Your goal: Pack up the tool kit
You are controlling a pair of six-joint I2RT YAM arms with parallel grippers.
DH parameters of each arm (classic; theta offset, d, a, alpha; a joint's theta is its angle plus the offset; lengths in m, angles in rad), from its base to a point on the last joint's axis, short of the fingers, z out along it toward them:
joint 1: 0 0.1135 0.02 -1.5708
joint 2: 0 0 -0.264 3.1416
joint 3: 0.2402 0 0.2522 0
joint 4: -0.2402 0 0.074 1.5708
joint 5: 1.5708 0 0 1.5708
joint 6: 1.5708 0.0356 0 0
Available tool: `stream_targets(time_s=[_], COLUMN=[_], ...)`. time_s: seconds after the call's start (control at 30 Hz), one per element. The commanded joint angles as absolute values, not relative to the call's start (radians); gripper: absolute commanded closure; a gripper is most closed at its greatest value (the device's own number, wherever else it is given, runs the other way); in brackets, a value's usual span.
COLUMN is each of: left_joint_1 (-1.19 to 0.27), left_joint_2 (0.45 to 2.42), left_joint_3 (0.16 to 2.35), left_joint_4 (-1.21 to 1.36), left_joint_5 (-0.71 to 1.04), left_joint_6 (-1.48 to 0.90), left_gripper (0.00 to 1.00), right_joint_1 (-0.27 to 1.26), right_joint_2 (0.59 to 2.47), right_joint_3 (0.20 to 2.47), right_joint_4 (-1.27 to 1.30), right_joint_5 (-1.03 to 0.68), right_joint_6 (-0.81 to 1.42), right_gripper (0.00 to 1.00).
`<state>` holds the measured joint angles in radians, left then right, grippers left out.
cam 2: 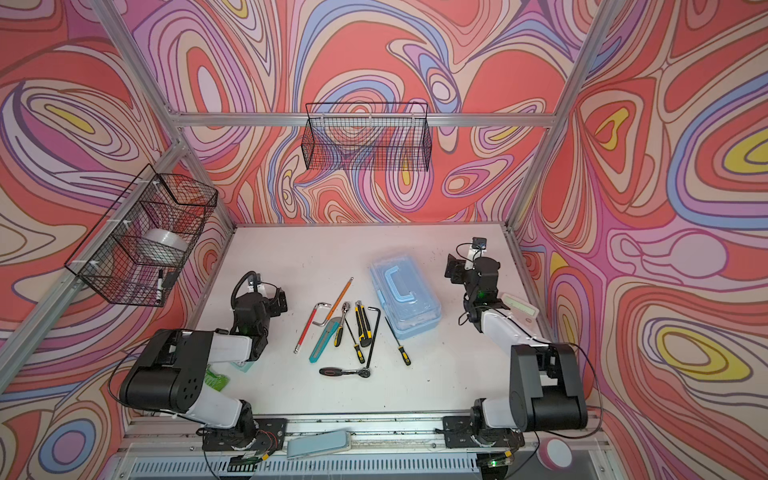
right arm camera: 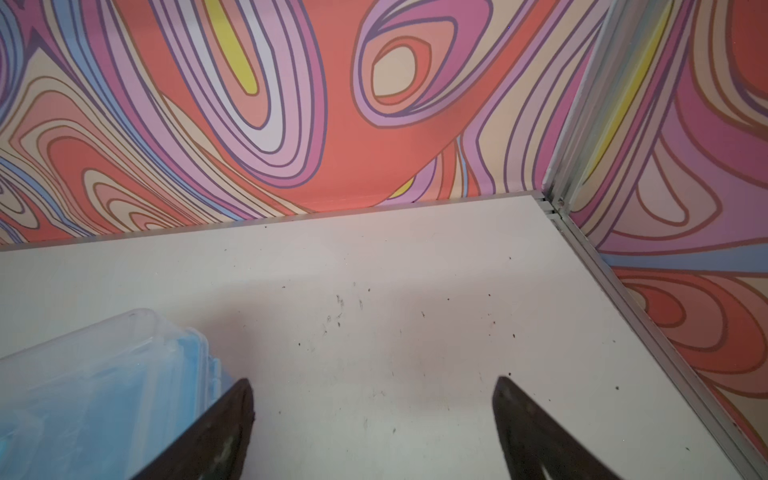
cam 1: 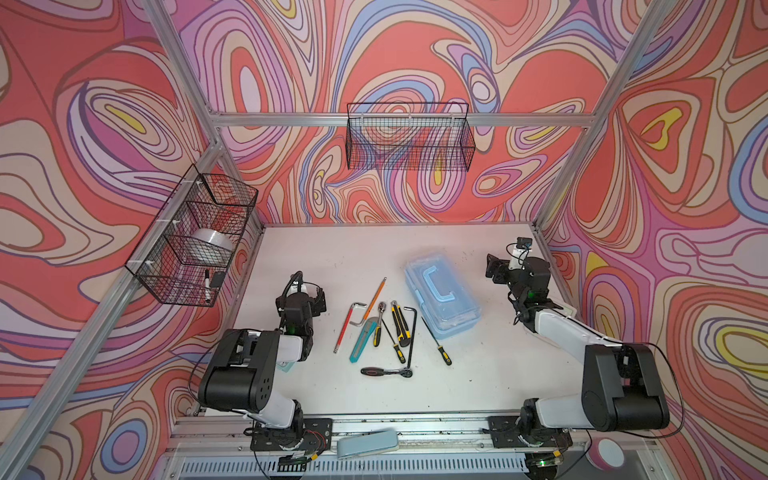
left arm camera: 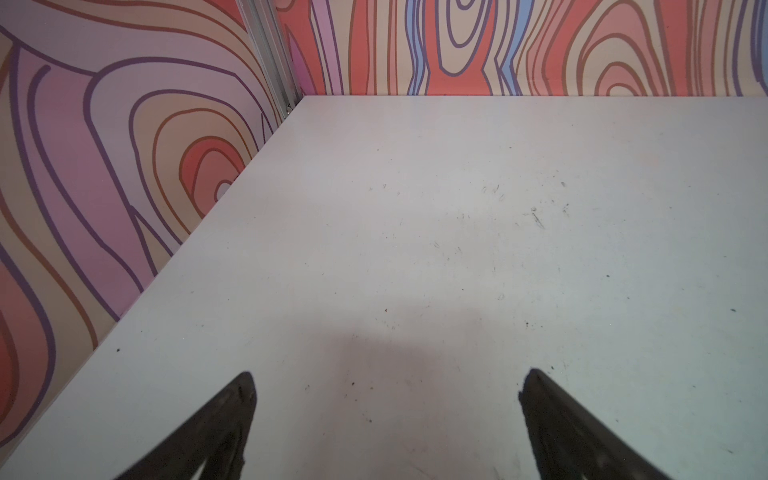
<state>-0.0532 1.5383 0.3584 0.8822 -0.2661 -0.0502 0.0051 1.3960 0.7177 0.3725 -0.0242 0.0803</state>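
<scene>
Right pincer (right arm camera: 372, 380) fingertips only, spread; case (right arm camera: 104, 374) cut off; contents blurred

Bench: I see a white, speckled bench (cam 1: 478, 386).
Case: the light blue case (cam 1: 457, 316) lies flat on it, lid down, right of centre.
Tools: loose on it, left of the case: teal utility knife (cam 1: 362, 343), ratchet (cam 1: 386, 371), screwdrivers (cam 1: 444, 354), hex keys (cam 1: 413, 332).

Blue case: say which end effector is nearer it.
Right. The right end effector hovers beside the blue case; the left end effector hovers left of the loose tools.
</scene>
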Motion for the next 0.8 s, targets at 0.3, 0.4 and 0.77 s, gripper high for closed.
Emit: stream_targets(time_s=[0.3,0.4,0.77], left_joint_1=[-0.046,-0.120,-0.505], left_joint_2=[1.207,1.142,1.129], left_joint_3=[0.506,0.558,0.632], left_joint_4=[0.457,0.383,0.283], left_joint_5=[-0.089,-0.117,-0.159], left_joint_6=[-0.115,-0.123,-0.198], left_gripper=[0.00,0.00,0.09], right_joint_1=[0.003,0.024,0.248], right_joint_2=[1.370,1.388,1.406], right_joint_3=[0.870,0.912,0.949], right_joint_4=[0.082,0.017,-0.079], right_joint_5=[-0.269,-0.279,-0.153], right_joint_6=[0.100,0.095,0.021], right_gripper=[0.06,0.05,0.03])
